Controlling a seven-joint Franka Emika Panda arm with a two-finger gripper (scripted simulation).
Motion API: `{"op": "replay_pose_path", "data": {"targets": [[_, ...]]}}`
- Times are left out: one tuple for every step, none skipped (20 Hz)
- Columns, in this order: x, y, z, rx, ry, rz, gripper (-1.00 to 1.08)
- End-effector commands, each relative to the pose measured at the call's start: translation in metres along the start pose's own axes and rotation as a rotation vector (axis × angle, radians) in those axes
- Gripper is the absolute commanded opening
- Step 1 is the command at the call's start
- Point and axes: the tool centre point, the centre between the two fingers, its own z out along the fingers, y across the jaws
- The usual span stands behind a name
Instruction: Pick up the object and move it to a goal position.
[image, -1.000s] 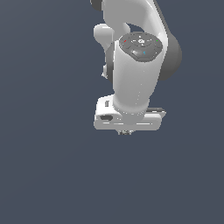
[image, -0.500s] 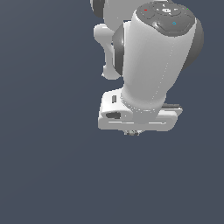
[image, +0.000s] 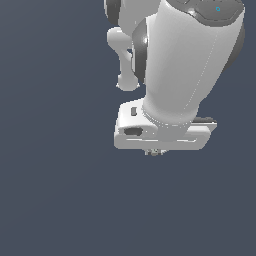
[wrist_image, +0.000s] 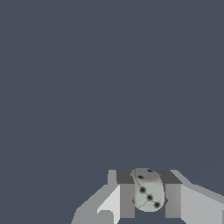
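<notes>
A white Panda arm's hand (wrist_image: 149, 199) is clamped on a small pale grey die (wrist_image: 148, 192) with dark pips, held between its two fingers (wrist_image: 127, 200) above the plain dark blue-grey bench (wrist_image: 87, 87).

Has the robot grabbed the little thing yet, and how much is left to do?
Grabbing looks done: in the wrist view the gripper has its fingers on both sides of the small pale grey object with dark dots. Carrying is in hand. Reaching the goal is left; no goal marker shows.
</notes>
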Motion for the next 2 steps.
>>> {"op": "replay_pose_path", "data": {"targets": [[0.0008,-0.0004,-0.0010,0.000,0.000,0.000,-1.00],[0.0008,-0.0004,-0.0010,0.000,0.000,0.000,-1.00]]}}
